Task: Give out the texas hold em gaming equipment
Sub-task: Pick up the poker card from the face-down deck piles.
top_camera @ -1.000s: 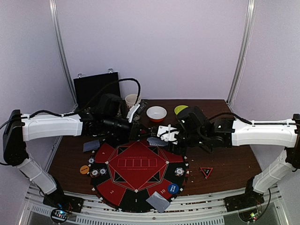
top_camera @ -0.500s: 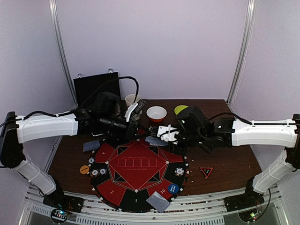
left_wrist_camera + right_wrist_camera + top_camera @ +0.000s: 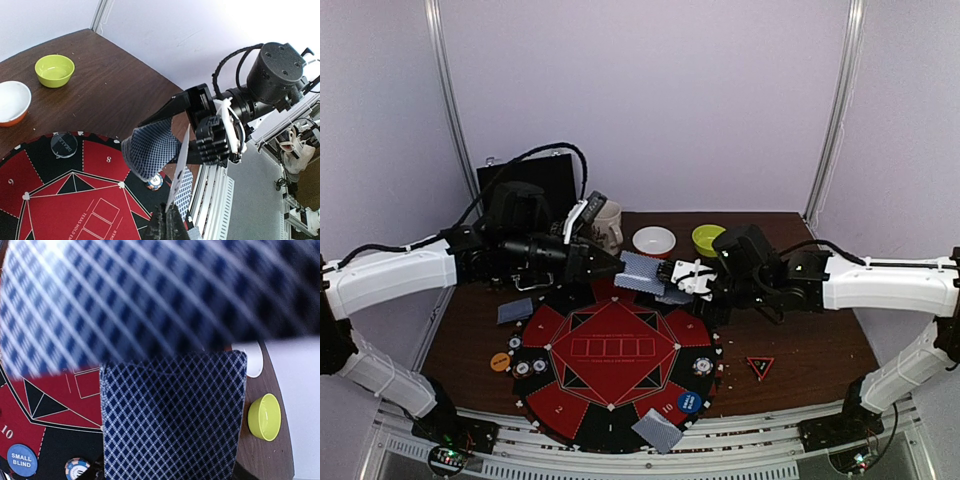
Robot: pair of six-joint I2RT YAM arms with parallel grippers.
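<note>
Table (image 3: pixel 810 340) flanks mat (image 3: pixel 610 405); cards (image 3: pixel 642 272) hover over its far rim.

Hold'em kit spread across the counter (image 3: pixel 810 345).
A round mat (image 3: pixel 570 345) lies centre; behind it stand a mug (image 3: pixel 607 222), a bowl (image 3: pixel 653 240) and, further right, a second bowl (image 3: pixel 707 238). A triangle marker (image 3: pixel 760 366) lies right of the mat, a loose card (image 3: pixel 515 310) left. Above the mat's far edge, the left claw (image 3: pixel 620 268) pinches a single card (image 3: pixel 179 167), just left of the right claw (image 3: pixel 692 278) gripping a card stack (image 3: pixel 150 150).
</note>
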